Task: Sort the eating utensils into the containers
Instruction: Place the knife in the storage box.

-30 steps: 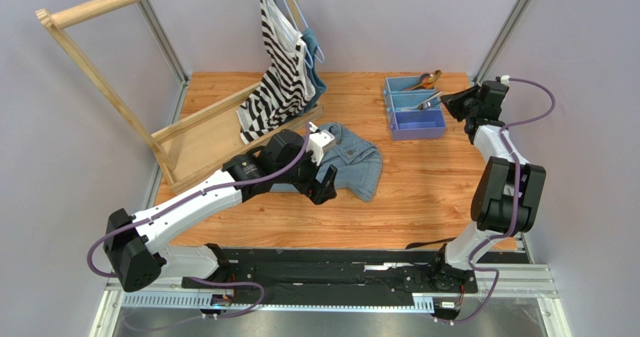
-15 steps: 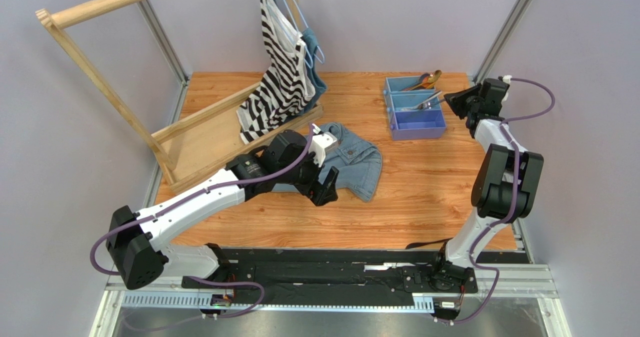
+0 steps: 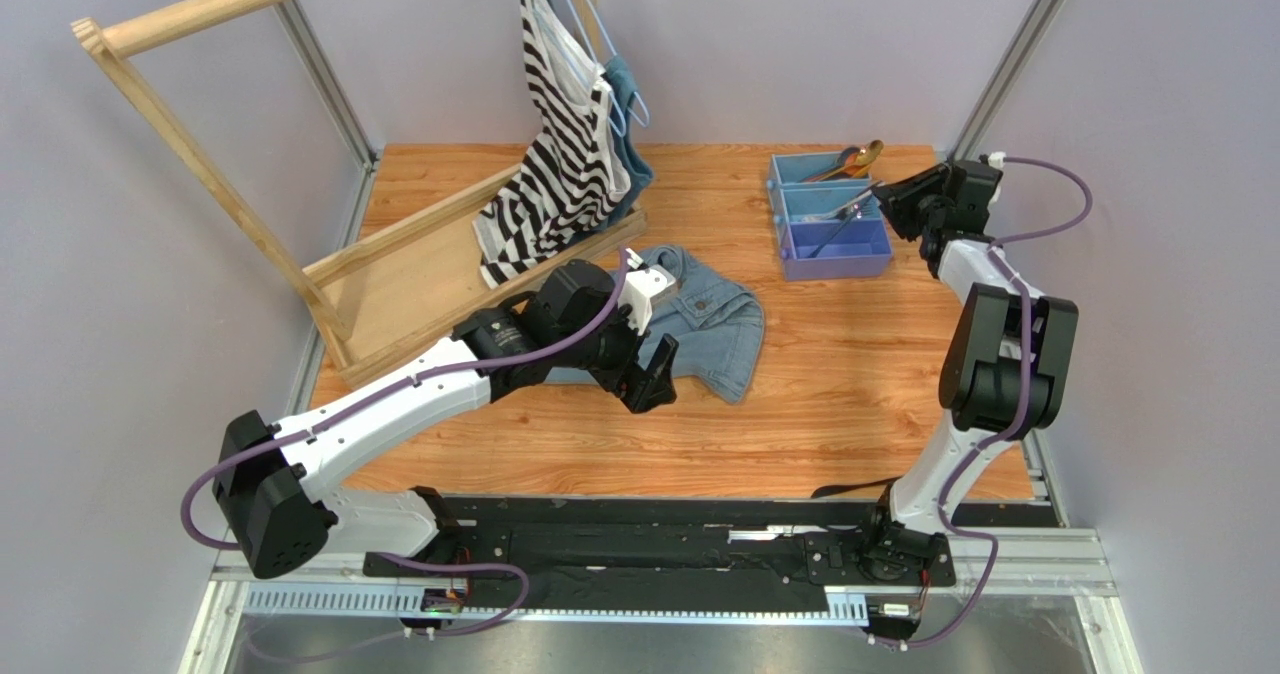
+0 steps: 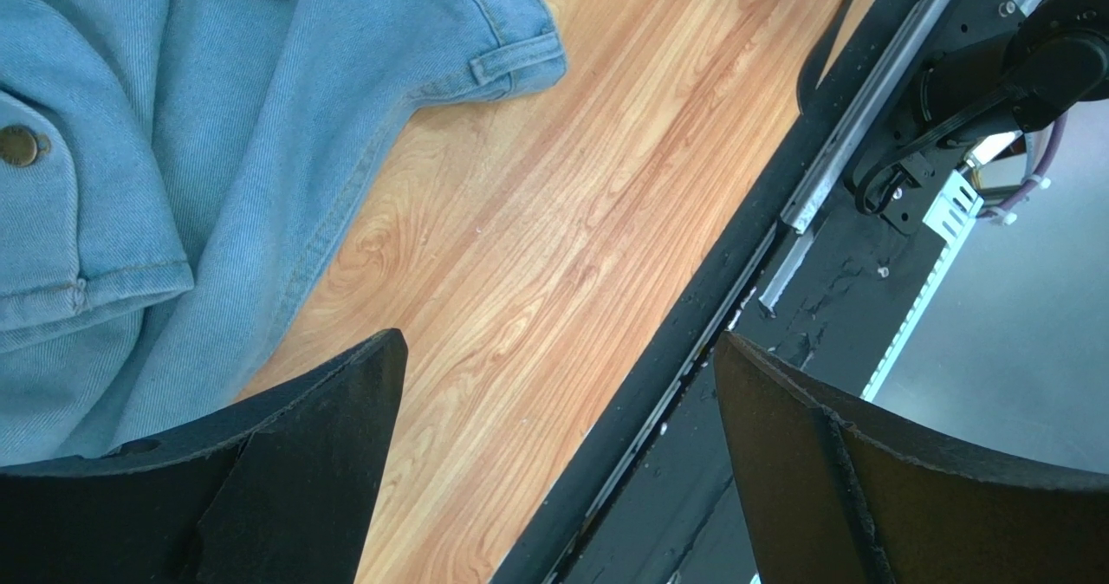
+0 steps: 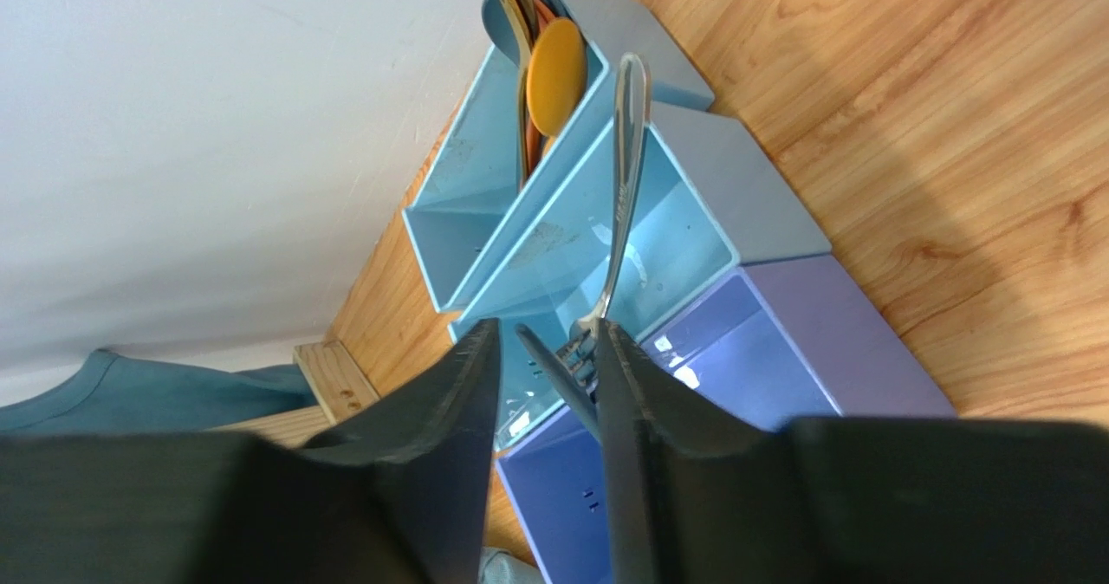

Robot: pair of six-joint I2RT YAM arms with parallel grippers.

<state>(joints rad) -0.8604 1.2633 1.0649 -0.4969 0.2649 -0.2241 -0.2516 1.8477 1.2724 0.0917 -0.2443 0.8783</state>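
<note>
The containers are a tray with two light blue compartments and a purple one, at the back right of the table. The far compartment holds a gold spoon and an orange spoon. A silver fork leans in the middle one. My right gripper hovers at the tray's right edge with its jaws parted. A dark slim utensil stands between them, against the right finger and clear of the left. My left gripper is wide open and empty over bare wood.
A denim garment lies mid-table beside my left gripper. A wooden rack with a striped top on a hanger fills the back left. The black base rail runs along the near edge.
My right gripper has moved left over the tray's edge and its jaws have parted from shut. The left arm has barely moved.
</note>
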